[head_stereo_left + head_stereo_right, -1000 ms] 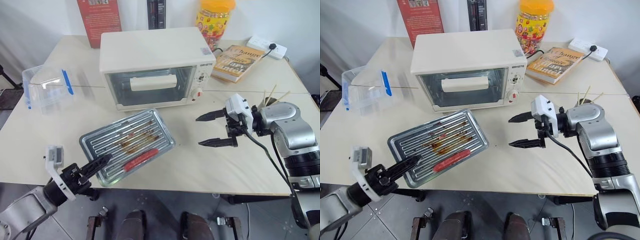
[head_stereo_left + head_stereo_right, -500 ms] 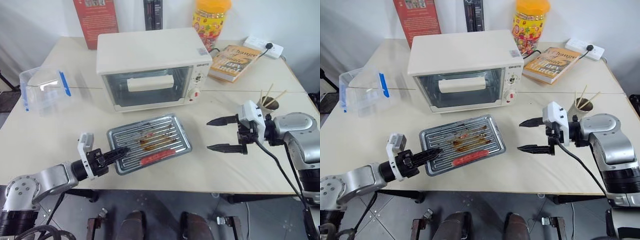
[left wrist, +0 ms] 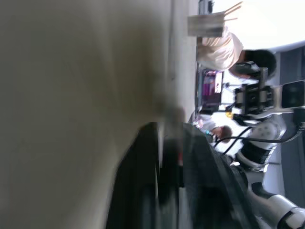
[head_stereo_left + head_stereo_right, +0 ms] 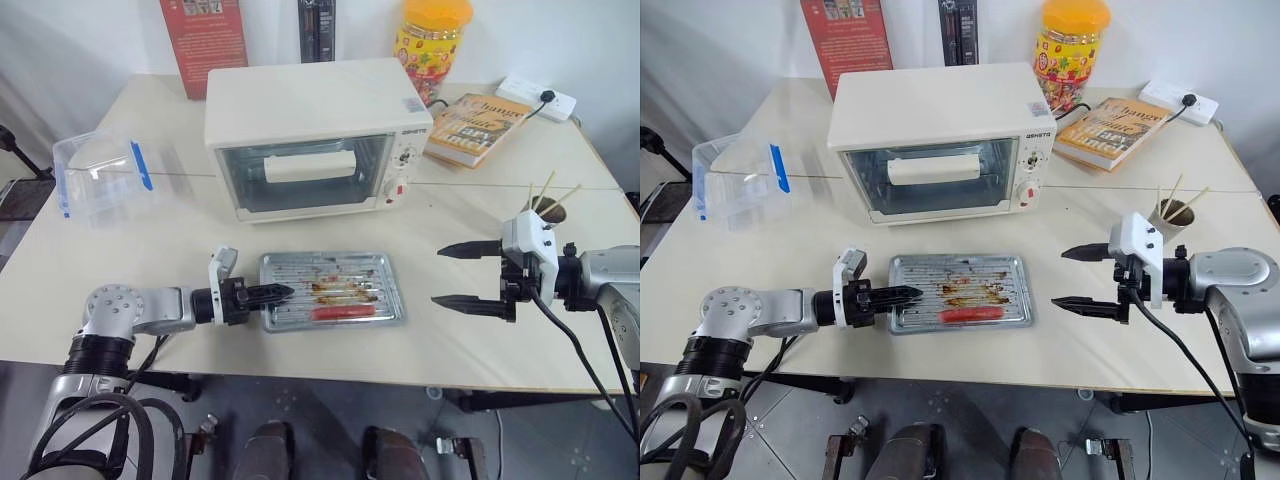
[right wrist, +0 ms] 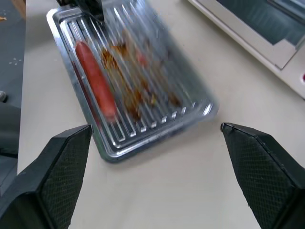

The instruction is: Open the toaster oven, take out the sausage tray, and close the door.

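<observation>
The sausage tray (image 4: 335,292) lies flat on the beige tabletop (image 4: 150,260), near its front edge and just before the toaster oven, a red sausage (image 4: 343,312) along the near side of its ribbed, grease-marked base. The left end effector (image 4: 280,292) lies low at the tray's left rim, its black fingers (image 4: 268,293) close together at that rim; whether they grip it I cannot tell. To the tray's right and apart from it, the right end effector (image 4: 455,275) hovers with its two fingers spread wide, empty. Behind the tray stands the toaster oven (image 4: 315,130), its glass door (image 4: 305,172) closed. Further left sits a clear plastic box with a blue clip (image 4: 100,175); behind right, a book (image 4: 475,125).
</observation>
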Tool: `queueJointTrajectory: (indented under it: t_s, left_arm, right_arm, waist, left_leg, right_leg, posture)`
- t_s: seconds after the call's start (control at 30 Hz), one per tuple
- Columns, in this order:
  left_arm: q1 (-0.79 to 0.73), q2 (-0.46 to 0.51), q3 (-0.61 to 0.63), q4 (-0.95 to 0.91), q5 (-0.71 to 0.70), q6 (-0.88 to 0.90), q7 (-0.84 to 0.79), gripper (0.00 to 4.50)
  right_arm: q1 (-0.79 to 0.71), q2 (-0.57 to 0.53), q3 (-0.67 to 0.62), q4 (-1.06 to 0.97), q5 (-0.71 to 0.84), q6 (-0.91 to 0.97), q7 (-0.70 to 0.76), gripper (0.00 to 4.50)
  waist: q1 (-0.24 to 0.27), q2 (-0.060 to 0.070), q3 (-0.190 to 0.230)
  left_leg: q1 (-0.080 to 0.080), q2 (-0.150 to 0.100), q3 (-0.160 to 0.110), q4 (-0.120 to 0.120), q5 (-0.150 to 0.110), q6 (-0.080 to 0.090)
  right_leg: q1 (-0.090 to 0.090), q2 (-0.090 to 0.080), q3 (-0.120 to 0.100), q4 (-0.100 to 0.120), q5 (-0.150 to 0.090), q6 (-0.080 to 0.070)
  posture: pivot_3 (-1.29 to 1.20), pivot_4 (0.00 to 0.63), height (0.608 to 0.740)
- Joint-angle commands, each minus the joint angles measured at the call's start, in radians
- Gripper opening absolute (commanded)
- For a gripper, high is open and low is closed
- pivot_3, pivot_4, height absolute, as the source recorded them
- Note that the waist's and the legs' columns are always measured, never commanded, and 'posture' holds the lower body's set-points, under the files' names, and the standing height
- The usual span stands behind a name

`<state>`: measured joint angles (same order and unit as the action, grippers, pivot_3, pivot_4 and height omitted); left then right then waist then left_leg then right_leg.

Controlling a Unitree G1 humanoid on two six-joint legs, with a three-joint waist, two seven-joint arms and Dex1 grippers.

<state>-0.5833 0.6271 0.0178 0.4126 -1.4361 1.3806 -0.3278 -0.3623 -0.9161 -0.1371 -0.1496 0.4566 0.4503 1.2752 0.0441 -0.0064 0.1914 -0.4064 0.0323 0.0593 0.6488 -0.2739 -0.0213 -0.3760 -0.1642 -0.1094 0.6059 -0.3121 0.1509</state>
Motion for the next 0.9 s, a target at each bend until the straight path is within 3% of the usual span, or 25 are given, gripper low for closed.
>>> queueJointTrajectory:
  t_s: [0.03, 0.3, 0.53, 0.67, 0.8, 0.9]
  left_arm:
    - [-0.039, -0.013, 0.006, 0.046, 0.101, 0.031, -0.083, 2.14]
    - [-0.063, 0.073, 0.046, 0.052, 0.277, 0.066, -0.208, 4.48]
    - [-0.064, 0.253, 0.041, 0.022, 0.424, 0.019, -0.365, 4.48]
    - [-0.020, 0.328, 0.026, -0.056, 0.543, -0.152, -0.500, 4.48]
    - [0.087, 0.325, 0.109, -0.145, 0.655, -0.523, -0.663, 4.48]
    - [0.203, 0.252, 0.215, -0.207, 0.746, -0.913, -0.746, 4.48]
  right_arm:
    - [0.015, -0.023, -0.044, -0.036, 0.026, 0.004, -0.013, 4.50]
    - [0.025, -0.024, -0.041, -0.048, 0.032, 0.006, -0.027, 4.50]
    - [0.015, -0.022, -0.028, -0.034, 0.027, 0.000, -0.026, 4.50]
    - [0.009, -0.020, -0.024, -0.022, 0.021, -0.007, -0.025, 4.50]
    - [0.005, -0.020, -0.020, -0.007, 0.013, -0.013, -0.030, 4.50]
    - [0.023, -0.020, -0.031, -0.007, 0.018, -0.006, -0.038, 4.50]
  waist:
    - [0.003, 0.000, 0.000]
    - [-0.004, 0.000, 0.000]
    - [-0.035, 0.000, 0.000]
    - [-0.035, 0.000, 0.000]
    - [-0.030, 0.000, 0.000]
    - [-0.025, -0.001, 0.000]
  left_leg:
    - [0.000, 0.000, 0.000, 0.000, 0.000, 0.000]
    - [0.001, 0.000, 0.001, 0.000, 0.000, 0.000]
    - [0.003, 0.002, 0.003, -0.003, 0.000, -0.001]
    - [0.003, 0.002, 0.004, -0.002, -0.001, -0.001]
    - [0.002, 0.002, 0.005, -0.002, -0.002, 0.000]
    - [0.002, 0.003, 0.008, -0.001, -0.003, 0.000]
  right_leg:
    - [0.000, 0.000, 0.000, 0.000, 0.000, 0.000]
    - [0.000, 0.000, 0.000, 0.001, 0.000, 0.000]
    - [-0.002, 0.000, 0.001, 0.005, 0.000, 0.000]
    - [-0.003, 0.000, 0.001, 0.004, 0.000, 0.000]
    - [-0.004, 0.000, 0.001, 0.004, 0.000, 0.000]
    - [-0.005, 0.000, 0.001, 0.003, 0.000, 0.000]
  posture:
    - [0.00, 0.150, 0.740]
    - [0.00, 0.150, 0.740]
    - [0.00, 0.150, 0.740]
    - [0.00, 0.150, 0.740]
    - [0.00, 0.150, 0.740]
    - [0.00, 0.150, 0.740]
